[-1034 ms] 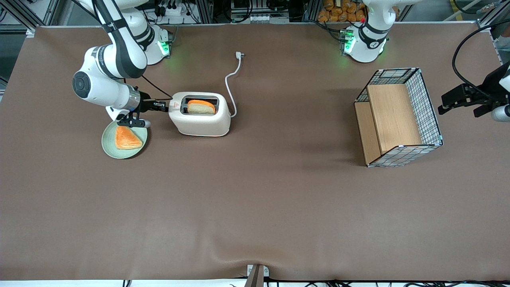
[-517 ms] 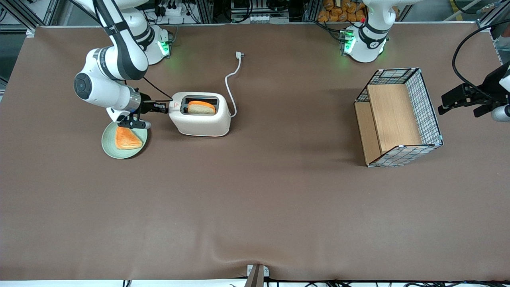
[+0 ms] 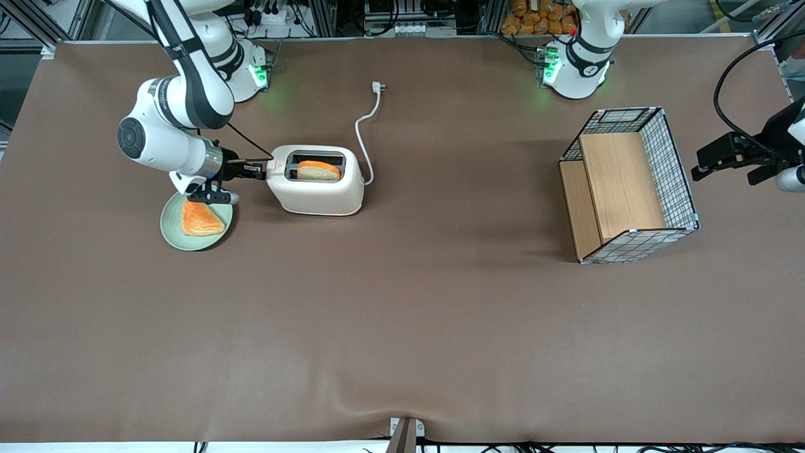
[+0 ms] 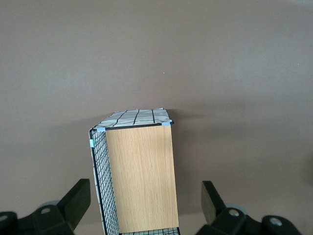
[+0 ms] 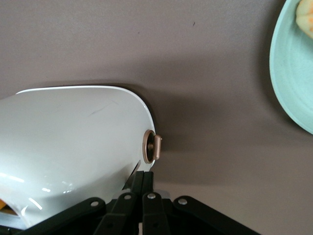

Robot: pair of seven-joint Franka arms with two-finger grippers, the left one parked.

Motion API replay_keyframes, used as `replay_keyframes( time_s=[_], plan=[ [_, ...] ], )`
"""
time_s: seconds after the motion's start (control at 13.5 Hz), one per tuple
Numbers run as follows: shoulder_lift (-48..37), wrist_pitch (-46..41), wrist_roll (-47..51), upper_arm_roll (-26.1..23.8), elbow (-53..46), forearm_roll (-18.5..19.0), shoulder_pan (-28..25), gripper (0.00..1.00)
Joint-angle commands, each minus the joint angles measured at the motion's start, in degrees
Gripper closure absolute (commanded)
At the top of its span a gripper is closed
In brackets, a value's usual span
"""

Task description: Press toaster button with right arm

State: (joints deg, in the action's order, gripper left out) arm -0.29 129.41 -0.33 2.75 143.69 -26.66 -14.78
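Observation:
The cream-white toaster (image 3: 317, 192) stands on the brown table with a bread slice (image 3: 317, 170) in its top slot. My right arm (image 3: 170, 135) reaches steeply down from the working arm's end, and its gripper (image 3: 258, 170) sits against the toaster's narrow end face. In the right wrist view the two black fingers (image 5: 139, 182) are pressed together, so the gripper (image 5: 145, 175) is shut on nothing. The tips touch the toaster (image 5: 73, 142) right beside the toaster button (image 5: 154, 147), a small round knob in a ring.
A green plate (image 3: 168, 236) with a wedge of bread (image 3: 200, 218) lies under my wrist, nearer the front camera; its rim shows as the plate (image 5: 288, 73). The white cord (image 3: 363, 126) trails from the toaster. A wire-mesh wooden basket (image 3: 629, 189) (image 4: 139, 176) stands toward the parked arm's end.
My arm has hardly moved, the gripper staying at the toaster's end. The bread slice looks a little lower in the slot.

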Motion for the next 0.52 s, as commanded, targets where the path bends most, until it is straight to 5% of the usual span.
replay_keyframes(
  time_s=[0.0,0.44],
  plan=[
    [1.34,3.48,-3.71,0.06,1.15,-2.43,-0.52,1.0],
    [3.1,5.59,-6.43,0.06,1.15,-4.89,-0.52,1.0]
  ],
)
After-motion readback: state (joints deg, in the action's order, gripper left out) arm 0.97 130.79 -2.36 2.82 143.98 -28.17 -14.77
